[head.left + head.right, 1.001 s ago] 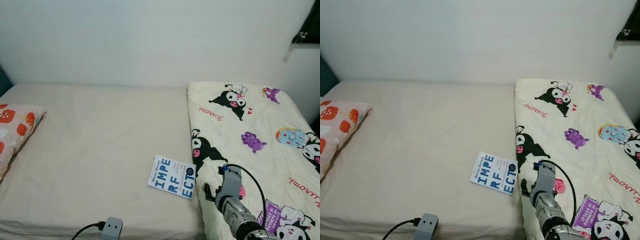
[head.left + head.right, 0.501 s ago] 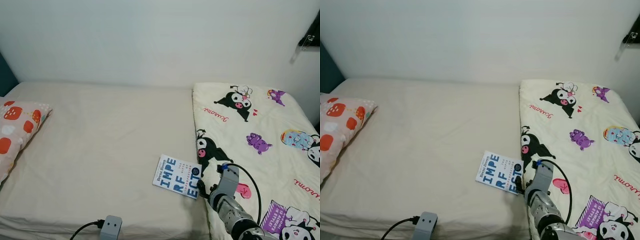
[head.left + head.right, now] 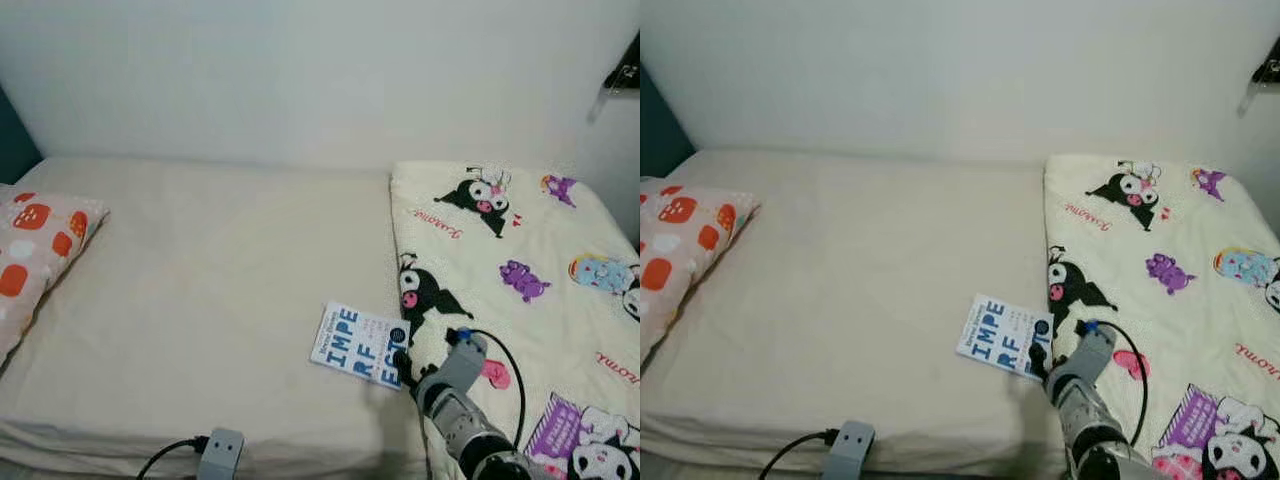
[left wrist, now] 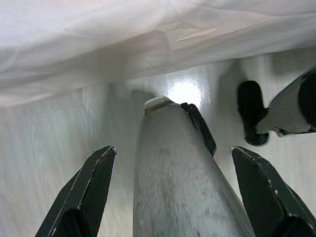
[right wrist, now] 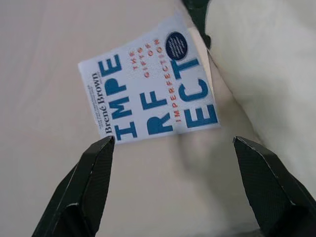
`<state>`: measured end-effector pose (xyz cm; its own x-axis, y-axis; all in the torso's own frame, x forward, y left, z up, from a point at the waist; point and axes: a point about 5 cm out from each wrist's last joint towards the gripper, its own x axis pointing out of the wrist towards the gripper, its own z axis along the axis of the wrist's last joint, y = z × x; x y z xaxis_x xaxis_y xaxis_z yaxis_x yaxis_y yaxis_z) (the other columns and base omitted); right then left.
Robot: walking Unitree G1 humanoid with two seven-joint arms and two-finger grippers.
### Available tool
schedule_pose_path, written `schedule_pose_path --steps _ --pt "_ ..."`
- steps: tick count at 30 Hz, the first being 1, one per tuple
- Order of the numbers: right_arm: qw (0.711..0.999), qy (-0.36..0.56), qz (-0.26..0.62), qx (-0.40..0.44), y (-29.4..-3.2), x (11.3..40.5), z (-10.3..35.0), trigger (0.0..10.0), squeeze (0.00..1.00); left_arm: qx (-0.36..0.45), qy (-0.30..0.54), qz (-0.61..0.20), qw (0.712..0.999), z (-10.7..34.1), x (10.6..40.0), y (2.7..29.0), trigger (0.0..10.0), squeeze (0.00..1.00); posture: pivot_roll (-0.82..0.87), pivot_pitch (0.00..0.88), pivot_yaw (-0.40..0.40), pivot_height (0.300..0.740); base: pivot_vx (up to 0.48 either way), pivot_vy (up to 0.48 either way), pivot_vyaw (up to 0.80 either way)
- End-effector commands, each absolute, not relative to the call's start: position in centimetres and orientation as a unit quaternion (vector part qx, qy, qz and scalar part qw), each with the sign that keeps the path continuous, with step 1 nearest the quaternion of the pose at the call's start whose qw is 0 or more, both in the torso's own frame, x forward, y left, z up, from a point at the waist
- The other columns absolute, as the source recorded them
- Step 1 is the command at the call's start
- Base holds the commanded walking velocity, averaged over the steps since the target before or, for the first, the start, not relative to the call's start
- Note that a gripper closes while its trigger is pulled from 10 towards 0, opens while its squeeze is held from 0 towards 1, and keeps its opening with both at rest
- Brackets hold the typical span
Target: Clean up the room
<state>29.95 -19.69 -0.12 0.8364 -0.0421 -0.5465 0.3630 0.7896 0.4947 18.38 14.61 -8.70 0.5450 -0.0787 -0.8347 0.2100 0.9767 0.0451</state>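
A white paperback with big blue letters [image 3: 360,345] lies flat on the beige bed sheet [image 3: 200,280], right against the edge of a cartoon-print quilt [image 3: 510,260]. My right gripper [image 3: 403,368] reaches in from the near right and is at the book's near right corner. In the right wrist view the book [image 5: 153,98] lies just beyond the open gripper [image 5: 172,143], whose black fingers [image 5: 91,182] stand wide apart with nothing between them. My left gripper [image 4: 171,153] hangs open beside the bed, above a pale floor.
An orange-spotted pillow [image 3: 35,250] lies at the bed's left end. The white wall [image 3: 300,80] runs behind the bed. The quilt covers the right part of the mattress. My left wrist with its cable [image 3: 222,455] shows at the near bed edge.
My right gripper has moved left off the quilt to the book's near right corner. The camera view has shifted slightly. The book has stayed where it lay.
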Motion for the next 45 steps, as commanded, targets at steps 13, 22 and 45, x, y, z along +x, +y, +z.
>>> schedule_pose_path --steps 13,22,45 --pt "0.897 0.241 -0.109 0.354 -20.2 30.2 0.3 10.0 0.00 0.085 0.412 0.017 0.907 -7.5 19.3 20.4 10.0 0.00 -0.06 0.099 0.002 0.580 0.000 0.000 0.00" --pt "0.907 0.162 -0.065 0.383 -21.2 32.7 3.6 10.0 0.00 0.124 0.387 0.055 0.912 -6.7 18.6 24.2 10.0 0.00 0.00 0.179 0.030 0.545 0.000 0.000 0.00" --pt "0.902 0.077 0.065 0.420 -19.2 36.2 8.8 10.0 0.00 0.171 0.415 0.080 0.890 -7.1 9.0 30.1 10.0 0.00 0.16 0.406 0.084 0.481 0.000 0.000 0.00"
